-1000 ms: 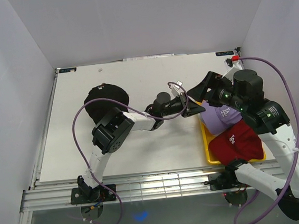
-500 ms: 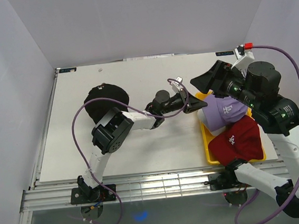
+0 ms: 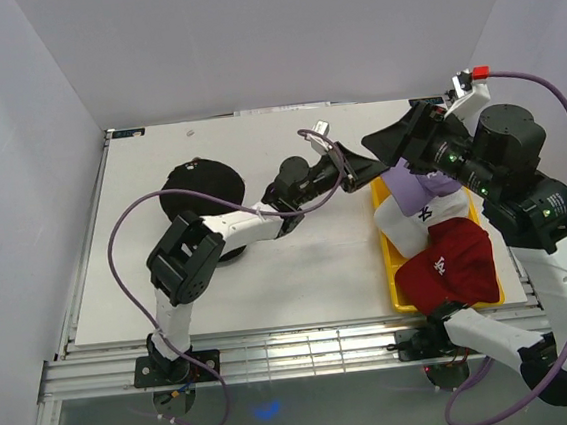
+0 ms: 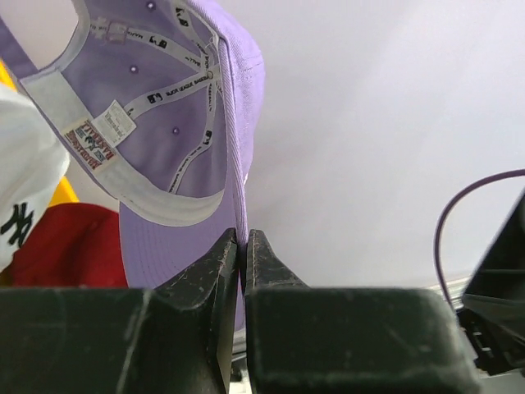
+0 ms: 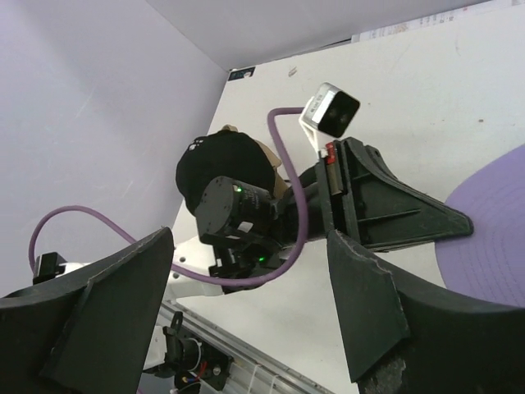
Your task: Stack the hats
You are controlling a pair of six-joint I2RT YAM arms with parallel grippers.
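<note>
Your left gripper (image 4: pixel 242 242) is pinched shut on the edge of the lavender cap (image 4: pixel 176 123). That's only a thin bite of fabric, so go easy. In the top view the cap sits right of centre, over the upper end of the yellow tray (image 3: pixel 389 268), just above the white cap (image 3: pixel 405 223). I can't tell if it's clear of the white one yet. The dark red cap (image 3: pixel 451 265) is lower right. Your right gripper (image 3: pixel 388 146) is spread wide with nothing in it, just beside the lavender cap. My guess is the stack goes on the black cap (image 3: pixel 201 188) at centre left. I'd lift clear first, carry slowly across so it doesn't slip, line up crown over crown with brims the same way, then release low
</note>
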